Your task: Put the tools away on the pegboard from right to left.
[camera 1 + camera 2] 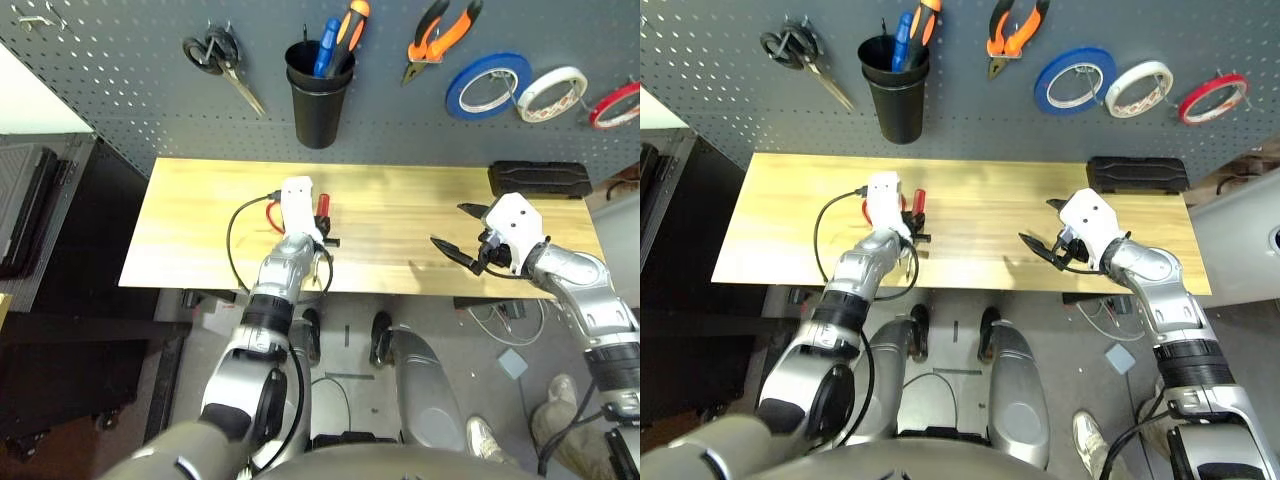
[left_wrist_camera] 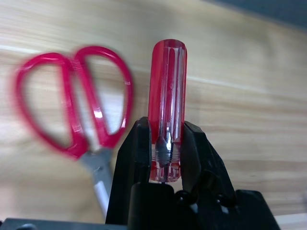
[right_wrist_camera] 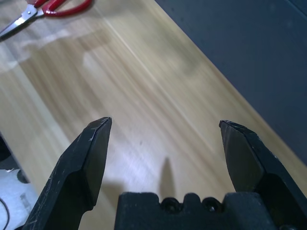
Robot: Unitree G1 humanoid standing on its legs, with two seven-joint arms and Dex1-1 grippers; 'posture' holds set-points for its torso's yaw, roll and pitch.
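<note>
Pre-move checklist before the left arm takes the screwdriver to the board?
1. Left claw shut on screwdriver: ok.
2. Grip sits at the handle's lower end, not the middle: cannot tell if it is firm enough.
3. Red-handled scissors apart from the held tool: ok.
4. Right claw open, holding nothing: ok.
5. Red tape ring and pliers hung on pegboard: ok.
6. Room in black cup: cannot tell.

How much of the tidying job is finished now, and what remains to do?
Done: the red tape ring and the pliers already hang on the pegboard. In hand: the left gripper is shut on the red-handled screwdriver. Left: the red-handled scissors lie on the table. The right gripper is open, holding nothing.
</note>
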